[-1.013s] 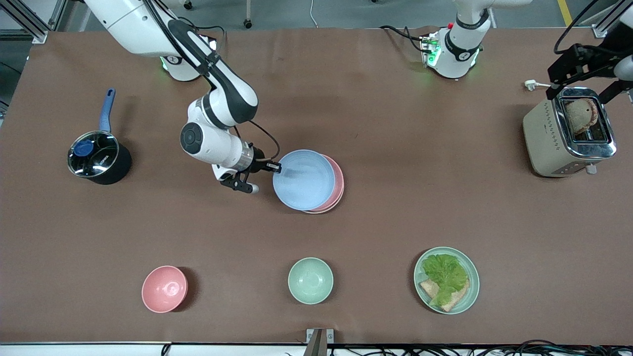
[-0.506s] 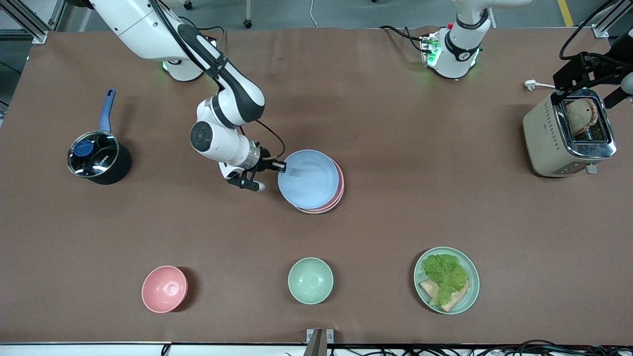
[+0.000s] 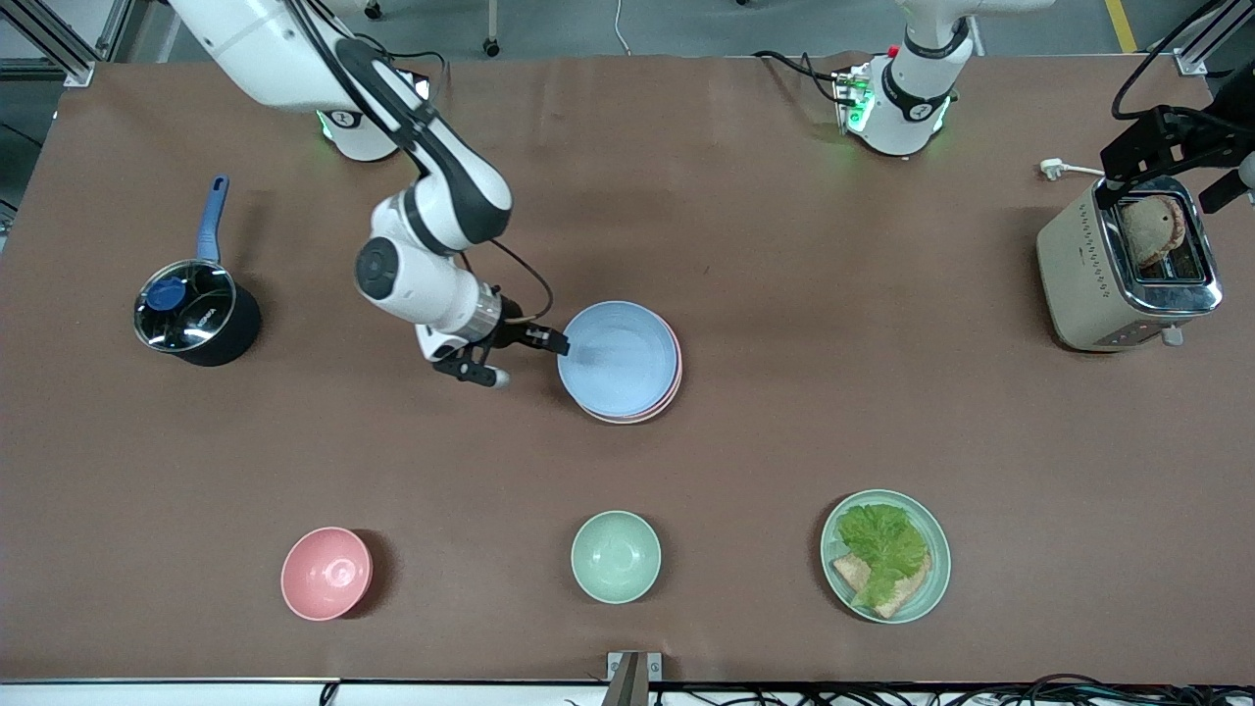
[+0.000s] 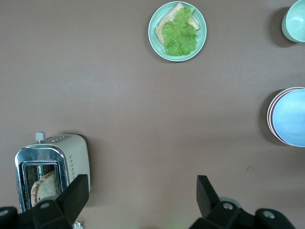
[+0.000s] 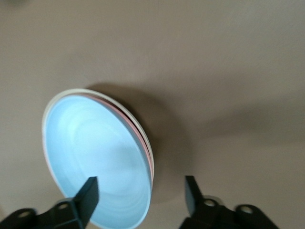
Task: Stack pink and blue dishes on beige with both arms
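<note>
The light blue plate [image 3: 620,358] lies on top of the pink plate [image 3: 675,378] in the middle of the table, nearly centred on it. In the right wrist view the blue plate [image 5: 95,157] covers a thin pink rim [image 5: 144,143] and a cream beige rim [image 5: 56,98] beneath. My right gripper [image 3: 554,343] is open at the stack's edge toward the right arm's end. Its jaws straddle the blue plate's rim [image 5: 140,183] without gripping it. My left gripper [image 3: 1172,167] waits open above the toaster with nothing between its fingers [image 4: 141,188].
A toaster [image 3: 1128,260] with bread stands at the left arm's end. A black pot [image 3: 191,319] with a blue handle is at the right arm's end. Nearer the front camera sit a pink bowl [image 3: 326,574], a mint bowl [image 3: 616,556] and a mint plate with lettuce [image 3: 885,556].
The blue plate has shifted toward the left arm's end, from overhanging the pink plate to nearly centred on it. The right arm's wrist has drawn back slightly.
</note>
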`<state>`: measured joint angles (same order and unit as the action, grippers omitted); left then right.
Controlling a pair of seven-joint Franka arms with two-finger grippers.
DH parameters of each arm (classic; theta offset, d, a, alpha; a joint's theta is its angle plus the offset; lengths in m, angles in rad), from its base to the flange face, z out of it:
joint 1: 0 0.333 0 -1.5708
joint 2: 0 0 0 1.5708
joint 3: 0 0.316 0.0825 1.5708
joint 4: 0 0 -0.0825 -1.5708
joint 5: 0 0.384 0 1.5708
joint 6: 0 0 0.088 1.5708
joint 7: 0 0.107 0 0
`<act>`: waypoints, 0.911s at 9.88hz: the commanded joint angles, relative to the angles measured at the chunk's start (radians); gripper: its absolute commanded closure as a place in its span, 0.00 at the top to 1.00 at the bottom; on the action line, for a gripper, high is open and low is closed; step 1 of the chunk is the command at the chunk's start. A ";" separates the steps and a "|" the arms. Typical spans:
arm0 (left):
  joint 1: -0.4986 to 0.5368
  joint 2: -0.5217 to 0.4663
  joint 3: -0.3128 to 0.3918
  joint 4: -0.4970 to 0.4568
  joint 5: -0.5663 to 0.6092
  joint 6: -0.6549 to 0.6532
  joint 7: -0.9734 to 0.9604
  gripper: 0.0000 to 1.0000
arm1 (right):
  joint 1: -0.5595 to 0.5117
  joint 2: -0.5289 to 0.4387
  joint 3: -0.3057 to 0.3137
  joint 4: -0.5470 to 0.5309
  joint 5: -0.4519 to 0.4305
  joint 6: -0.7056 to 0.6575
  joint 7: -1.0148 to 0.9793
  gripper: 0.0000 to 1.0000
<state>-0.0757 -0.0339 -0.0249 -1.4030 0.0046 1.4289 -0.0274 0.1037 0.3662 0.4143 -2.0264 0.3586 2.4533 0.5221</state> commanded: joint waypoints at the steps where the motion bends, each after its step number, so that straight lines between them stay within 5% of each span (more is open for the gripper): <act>1: 0.008 -0.006 -0.010 -0.034 0.002 -0.010 -0.014 1.00 | -0.091 -0.203 -0.053 0.039 -0.206 -0.327 0.016 1.00; 6: 0.008 -0.006 -0.009 -0.036 0.000 -0.010 -0.057 1.00 | -0.087 -0.282 -0.483 0.438 -0.256 -0.822 -0.303 1.00; 7: 0.008 -0.004 -0.007 -0.040 -0.001 -0.010 -0.062 1.00 | -0.094 -0.286 -0.533 0.515 -0.256 -0.924 -0.392 1.00; 9: 0.008 -0.001 0.000 -0.057 -0.020 -0.004 -0.065 1.00 | -0.174 -0.380 -0.517 0.532 -0.268 -0.982 -0.421 1.00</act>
<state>-0.0747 -0.0339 -0.0253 -1.4173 0.0010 1.4276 -0.0825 -0.0420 0.0431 -0.1246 -1.4962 0.1150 1.4952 0.1144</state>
